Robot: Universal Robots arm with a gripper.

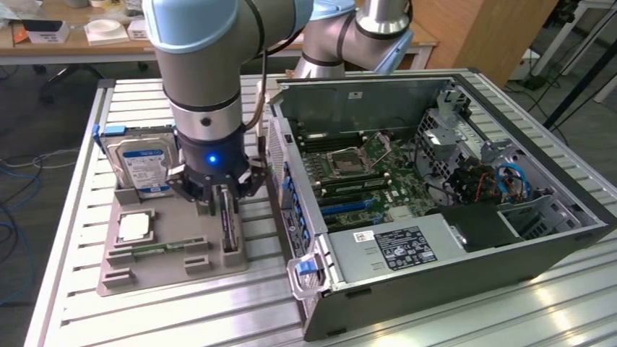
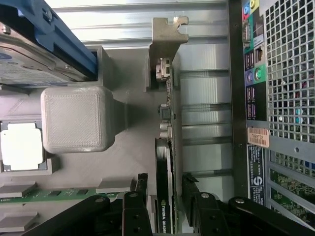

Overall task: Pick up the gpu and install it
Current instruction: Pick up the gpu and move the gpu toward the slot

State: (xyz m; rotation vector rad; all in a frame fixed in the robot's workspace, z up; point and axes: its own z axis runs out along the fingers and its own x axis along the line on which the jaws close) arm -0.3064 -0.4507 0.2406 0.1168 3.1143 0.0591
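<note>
One robot arm (image 1: 207,87) reaches down over one grey holder (image 1: 164,271) on the slatted surface (image 1: 193,314). Its jaws stand apart, straddling one gpu (image 1: 230,233) that stands on edge in the holder. One hard drive (image 1: 141,163) and one processor chip (image 1: 135,228) share the holder, just beside one open computer case (image 1: 463,249).

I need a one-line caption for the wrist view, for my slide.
Open gripper straddling the gpu, which stands on edge in the grey holder beside the computer case.

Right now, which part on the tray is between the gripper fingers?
The gpu, the black card standing on edge; hard drive and square chip sit aside.
</note>
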